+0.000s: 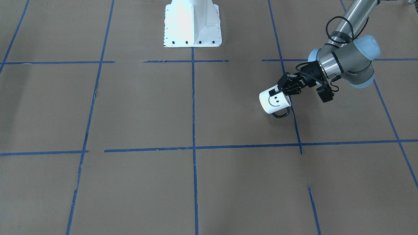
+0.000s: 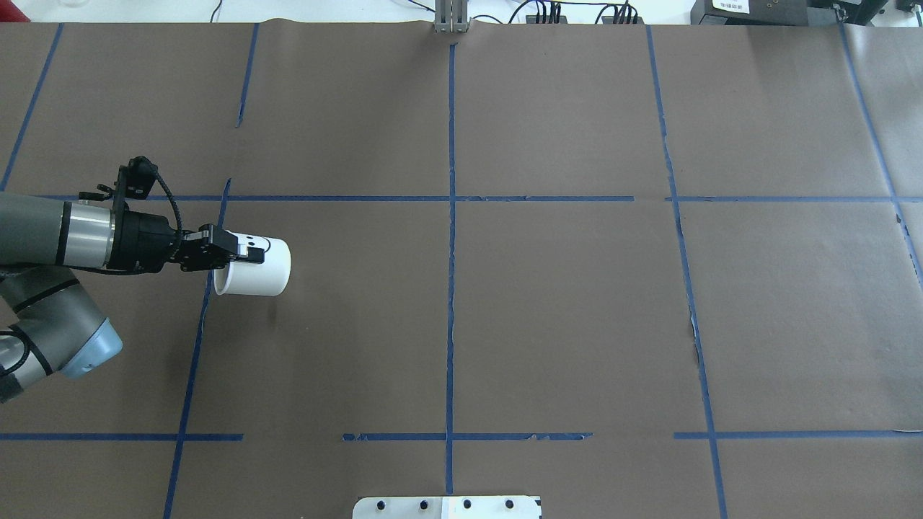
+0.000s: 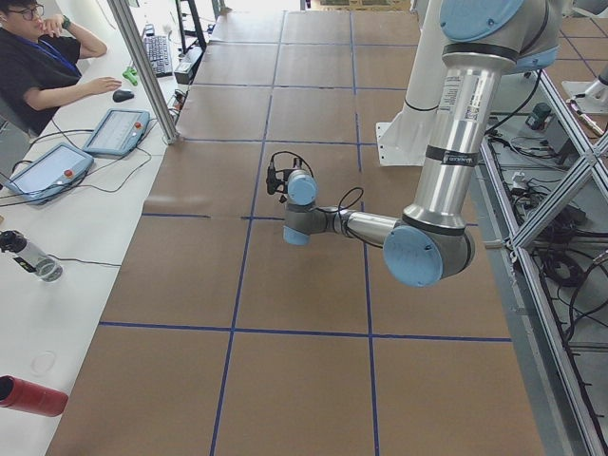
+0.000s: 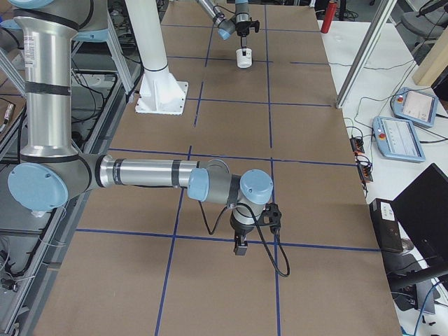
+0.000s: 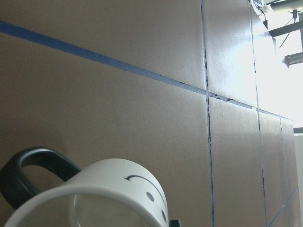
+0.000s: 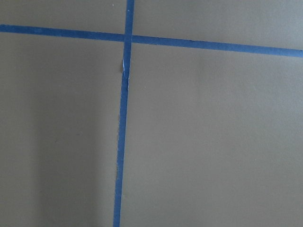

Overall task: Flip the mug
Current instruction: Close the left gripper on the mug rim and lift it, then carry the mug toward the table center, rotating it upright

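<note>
White mug point(image 1: 274, 101) tipped sideways, empty, left fingers point(image 1: 286, 86) clamped on its rim, right fingers point(image 4: 240, 246) unreadable

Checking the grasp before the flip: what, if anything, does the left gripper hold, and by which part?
The small white smiley-face mug, pinched at its rim by the left gripper.

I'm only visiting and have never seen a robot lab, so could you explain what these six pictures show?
Two robot arms stand at a table covered in brown paper with blue tape lines. Four pictures come from fixed cameras: one facing the robot, one above the table, one at each table end. The last two come from cameras on the wrists. The left tool, a two-finger pincer, is shut on the rim of the mug, white with a smiley face, held on its side. The right tool hangs over the paper; whether it is open I cannot tell.
</note>
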